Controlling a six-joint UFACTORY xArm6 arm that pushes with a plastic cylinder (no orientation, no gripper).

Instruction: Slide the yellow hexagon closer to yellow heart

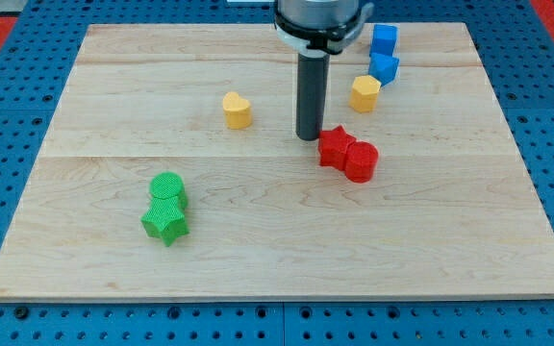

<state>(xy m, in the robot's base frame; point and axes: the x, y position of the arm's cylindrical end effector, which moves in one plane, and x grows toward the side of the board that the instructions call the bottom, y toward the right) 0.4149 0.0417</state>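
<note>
**Tip down beside the red star**

My tip (308,136) is a bare rod holding nothing, just left of the red star (335,146), maybe touching. The yellow hexagon (365,93) lies up-right of it, the yellow heart (238,111) up-left.

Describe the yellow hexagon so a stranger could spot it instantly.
Find the two blue blocks stacked near the board's top right. Just below-left of them sits the yellow hexagon, right of my tip. Unlike the yellow heart further left, it has flat sides.

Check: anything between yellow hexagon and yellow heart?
In the camera view, my tip and its rod stand between the yellow hexagon and the yellow heart; no blocks between them.
</note>
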